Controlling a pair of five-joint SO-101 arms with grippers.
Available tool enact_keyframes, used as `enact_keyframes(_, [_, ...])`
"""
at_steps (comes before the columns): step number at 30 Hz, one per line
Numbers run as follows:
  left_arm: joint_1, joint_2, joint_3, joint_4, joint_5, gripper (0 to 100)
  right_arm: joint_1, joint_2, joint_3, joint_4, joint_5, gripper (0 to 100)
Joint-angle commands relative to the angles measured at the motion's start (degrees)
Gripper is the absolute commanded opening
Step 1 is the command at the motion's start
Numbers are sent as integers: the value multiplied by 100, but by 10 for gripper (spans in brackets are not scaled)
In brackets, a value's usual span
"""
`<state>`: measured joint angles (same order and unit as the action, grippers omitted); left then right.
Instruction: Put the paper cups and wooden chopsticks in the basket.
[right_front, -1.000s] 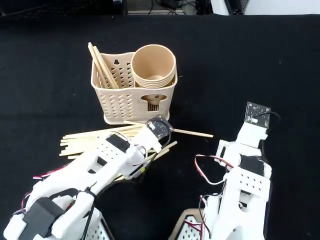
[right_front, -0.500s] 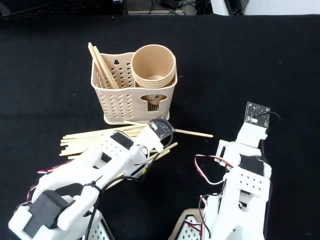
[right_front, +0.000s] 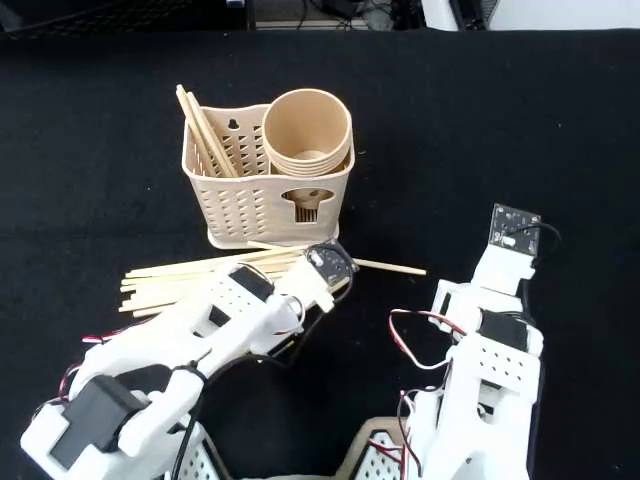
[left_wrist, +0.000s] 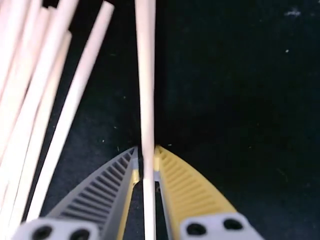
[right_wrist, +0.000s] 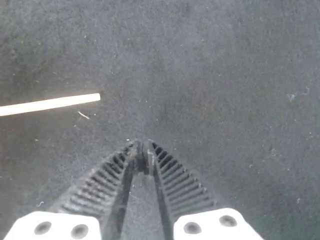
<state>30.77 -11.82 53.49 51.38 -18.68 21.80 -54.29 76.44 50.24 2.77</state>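
Light falls evenly from above in the high view: the black cloth swallows it, the left arm gleams white, and the basket throws almost no shadow. At the left wrist the chopstick glares pale, nearly washed out. At the right wrist the cloth shows brighter, a dull grey.

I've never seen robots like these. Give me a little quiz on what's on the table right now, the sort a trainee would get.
1. True or false: the paper cups already stand inside the basket.
2. What does the left hand grip? A) a cup B) one chopstick C) nothing
3. Fill in: the right hand is shut and holds ____.
Key: 1 true; 2 B; 3 nothing.
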Motion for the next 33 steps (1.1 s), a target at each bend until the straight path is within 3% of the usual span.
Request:
enact_keyframes(1, [92, 0, -180, 264, 9, 39, 44, -110, -163, -35, -9, 15])
enact_keyframes(8, [629, -229, -277, 668, 176, 39, 44, -110, -163, -35, -9, 15])
enact_keyframes(14, [620, -1512, -84, 1371, 193, 39, 44, -110, -171, -35, -9, 15])
enact_keyframes(23, [-374, -3912, 444, 1582, 167, 39, 88, -110, -207, -88, -62, 15])
enact_keyframes(33, [-347, -5626, 347, 2418, 167, 44, 97, -110, -242, -167, -325, 15])
